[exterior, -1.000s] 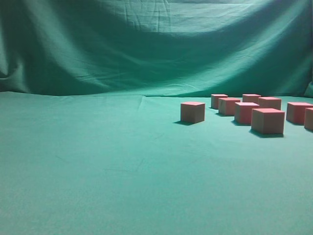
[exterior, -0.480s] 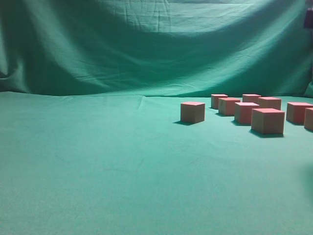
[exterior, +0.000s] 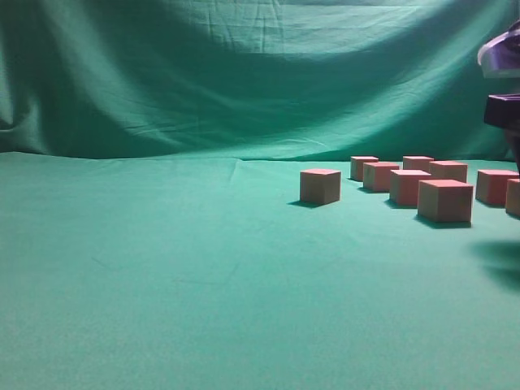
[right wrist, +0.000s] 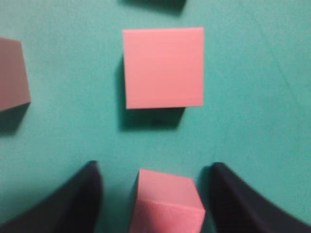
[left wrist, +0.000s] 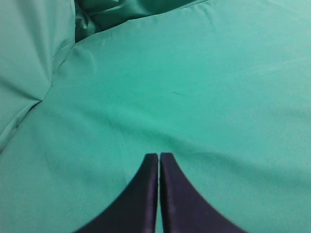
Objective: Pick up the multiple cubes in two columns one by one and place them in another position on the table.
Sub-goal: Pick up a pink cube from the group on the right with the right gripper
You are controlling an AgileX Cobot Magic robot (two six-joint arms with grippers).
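Several pink cubes stand in two columns on the green cloth at the right of the exterior view, the nearest one (exterior: 444, 201) at the front. One cube (exterior: 320, 186) stands apart to their left. Part of my right arm (exterior: 504, 77) shows at the top right edge, above the cubes. In the right wrist view my right gripper (right wrist: 154, 167) is open. A pink cube (right wrist: 167, 204) stands between its fingers without touching them. Another cube (right wrist: 163, 67) lies just beyond. My left gripper (left wrist: 159, 155) is shut and empty over bare cloth.
A third cube (right wrist: 12, 75) sits at the left edge of the right wrist view. Green cloth (exterior: 162, 268) covers the table and hangs as a backdrop. The cloth folds up at the far left in the left wrist view (left wrist: 29, 53).
My right arm has come into the exterior view at the top right edge. Its shadow now falls on the cloth at the lower right. The cubes have not moved.
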